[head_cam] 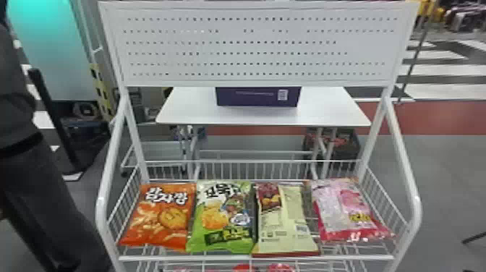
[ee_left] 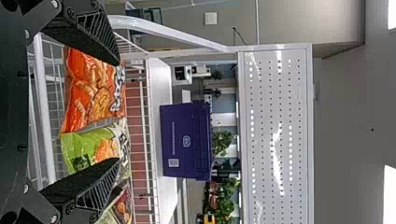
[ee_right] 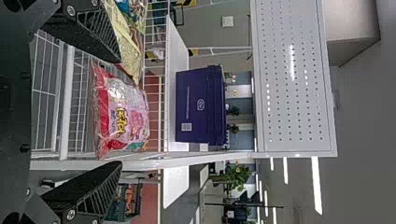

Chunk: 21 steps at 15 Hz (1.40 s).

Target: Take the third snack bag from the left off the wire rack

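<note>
Spread wide, gripping nothing: left gripper (ee_left: pixel 93 109), right gripper (ee_right: pixel 93 112). Apparently short of the rack (head_cam: pixel 361 257) front rail.

Target is the third bag (head_cam: pixel 284 224): pale, flat on the top shelf, edge touching the green bag (head_cam: pixel 222 217), just beside the pink bag (head_cam: pixel 345 211). Off-centre to both grippers: orange bag (ee_left: pixel 91 88) and green ahead of left, pink ahead of right, target at the edge of right's opening.

Risks:
- Wrong bag grabbed if driven straight in.
- Green dragged along at the shared edge.
- Fingertips caught on wire.
- Slick film slipped out of a shallow pinch.
</note>
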### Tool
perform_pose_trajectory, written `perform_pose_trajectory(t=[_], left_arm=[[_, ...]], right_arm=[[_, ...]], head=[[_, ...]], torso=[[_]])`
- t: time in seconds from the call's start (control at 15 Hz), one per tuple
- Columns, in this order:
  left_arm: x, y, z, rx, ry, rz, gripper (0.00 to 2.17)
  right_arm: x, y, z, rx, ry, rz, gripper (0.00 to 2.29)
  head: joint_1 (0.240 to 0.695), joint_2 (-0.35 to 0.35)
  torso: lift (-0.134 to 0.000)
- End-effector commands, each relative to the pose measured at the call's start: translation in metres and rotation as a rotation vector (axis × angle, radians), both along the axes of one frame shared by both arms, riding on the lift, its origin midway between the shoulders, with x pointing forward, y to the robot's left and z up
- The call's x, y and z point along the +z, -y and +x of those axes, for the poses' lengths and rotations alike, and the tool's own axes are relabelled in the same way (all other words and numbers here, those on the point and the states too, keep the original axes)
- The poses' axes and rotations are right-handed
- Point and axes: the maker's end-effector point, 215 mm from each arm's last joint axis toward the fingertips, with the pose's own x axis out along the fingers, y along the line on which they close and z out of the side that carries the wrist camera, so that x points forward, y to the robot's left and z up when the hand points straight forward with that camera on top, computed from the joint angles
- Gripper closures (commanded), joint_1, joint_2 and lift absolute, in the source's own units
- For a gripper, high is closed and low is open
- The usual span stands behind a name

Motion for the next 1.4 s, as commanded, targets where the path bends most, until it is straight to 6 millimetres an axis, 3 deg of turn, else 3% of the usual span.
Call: perform_pose_trajectory(t=[0.0, 0.13, 0.33, 0.47, 0.6, 0.87, 1.13, 1.27, 1.33], left_arm=[[0.002, 0.003, -0.003, -0.004, 0.001, -0.002, 0.17], [0.003, 0.009, -0.005, -0.015, 0.005, -0.002, 0.17], [0.001, 0.016, -0.007, -0.027, 0.001, -0.001, 0.17], [-0.005, 0.021, -0.009, -0.034, -0.011, -0.002, 0.17], [-0.010, 0.021, -0.012, -0.035, -0.019, 0.001, 0.17], [-0.007, 0.023, -0.014, -0.040, -0.008, -0.005, 0.17], [-0.010, 0.023, -0.013, -0.039, -0.012, -0.002, 0.17], [-0.008, 0.021, -0.011, -0.036, -0.008, 0.002, 0.17], [-0.009, 0.021, -0.011, -0.034, -0.010, 0.001, 0.17]], right_arm=[[-0.001, -0.010, 0.004, 0.013, 0.002, 0.015, 0.12], [-0.001, -0.038, 0.027, 0.055, 0.005, 0.029, 0.12], [-0.019, -0.107, 0.081, 0.149, -0.038, 0.024, 0.12], [-0.042, -0.155, 0.112, 0.209, -0.088, -0.004, 0.12], [-0.060, -0.180, 0.139, 0.232, -0.133, 0.018, 0.12], [-0.095, -0.207, 0.176, 0.263, -0.213, 0.029, 0.13], [-0.116, -0.211, 0.194, 0.257, -0.259, 0.009, 0.13], [-0.129, -0.209, 0.199, 0.256, -0.306, -0.004, 0.39], [-0.129, -0.210, 0.199, 0.262, -0.310, -0.001, 0.73]], head=[[0.499, 0.000], [0.499, 0.000], [0.499, 0.000], [0.499, 0.000], [0.499, 0.000], [0.499, 0.000], [0.499, 0.000], [0.499, 0.000], [0.499, 0.000]], torso=[[0.000], [0.000], [0.000], [0.000], [0.000], [0.000], [0.000], [0.000], [0.000]])
